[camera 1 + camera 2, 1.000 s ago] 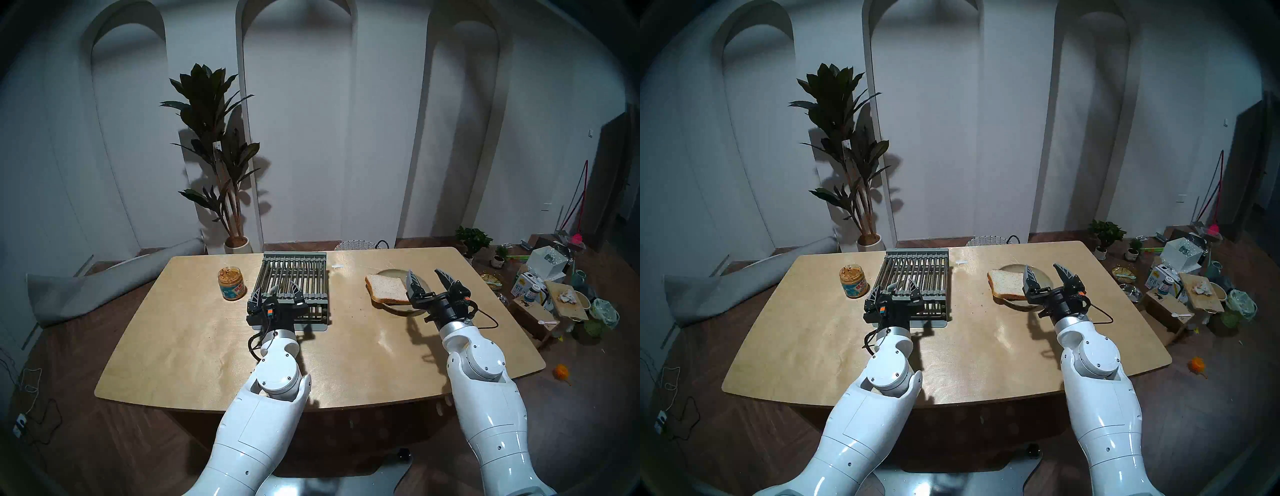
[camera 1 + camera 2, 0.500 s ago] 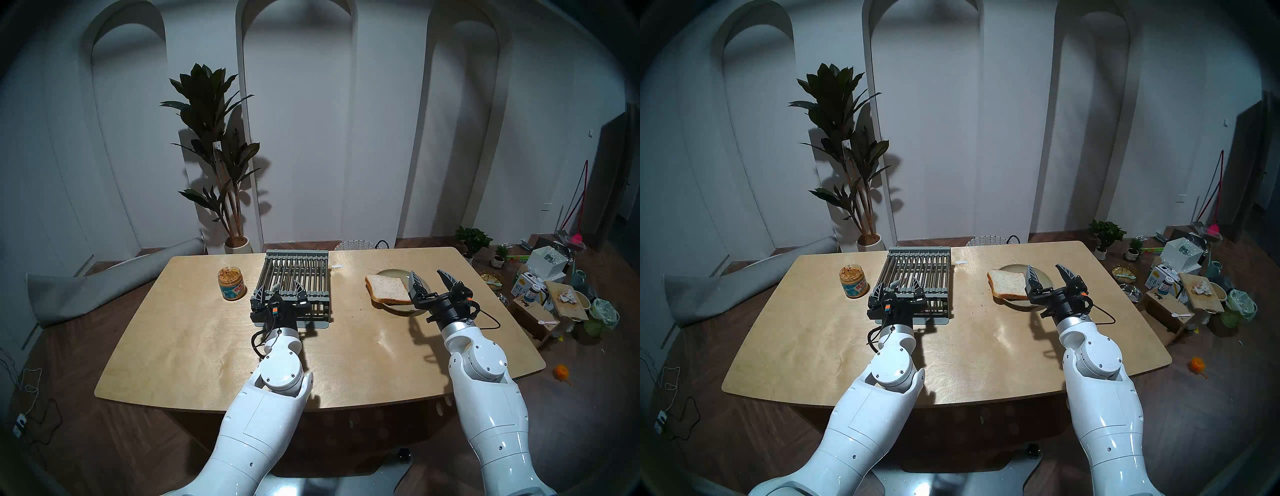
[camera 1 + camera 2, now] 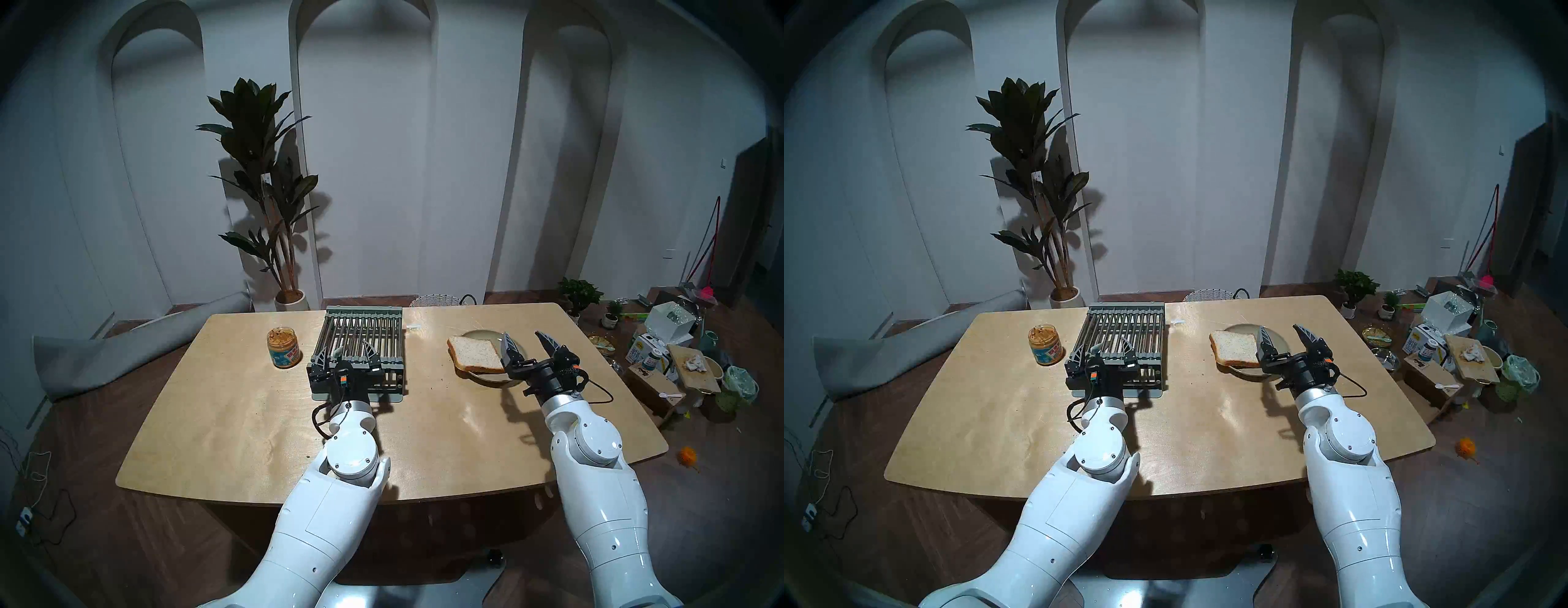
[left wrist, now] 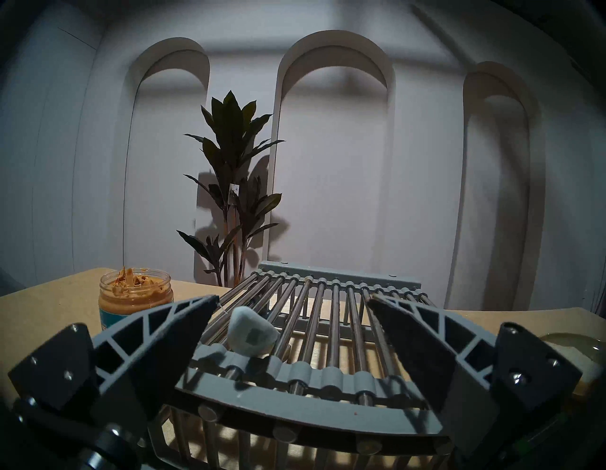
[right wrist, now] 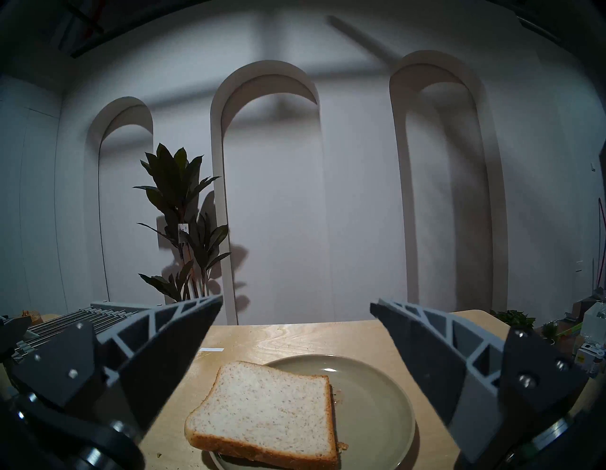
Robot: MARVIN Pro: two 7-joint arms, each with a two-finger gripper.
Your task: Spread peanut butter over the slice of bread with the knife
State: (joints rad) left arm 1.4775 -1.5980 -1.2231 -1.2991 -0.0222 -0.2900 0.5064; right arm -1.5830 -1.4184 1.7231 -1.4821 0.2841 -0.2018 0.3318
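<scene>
The left gripper [image 4: 292, 303] is held wide open and empty at the near edge of the grey slatted rack [image 4: 331, 315]. The pale handle end of the knife [image 4: 251, 336] is seen between its fingers, toward the 11 o'clock finger, propped on the rack's front bar. The jar of peanut butter [image 4: 134, 297] stands at 10 o'clock. The right gripper [image 5: 296, 307] is likewise open and empty; the slice of bread [image 5: 265, 410] lies at 6 o'clock below it, overhanging the green plate [image 5: 377, 410].

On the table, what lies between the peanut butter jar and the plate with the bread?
The grey slatted rack, with the knife handle sticking up from it and the open left gripper at its near end; the head views show this best.
</scene>
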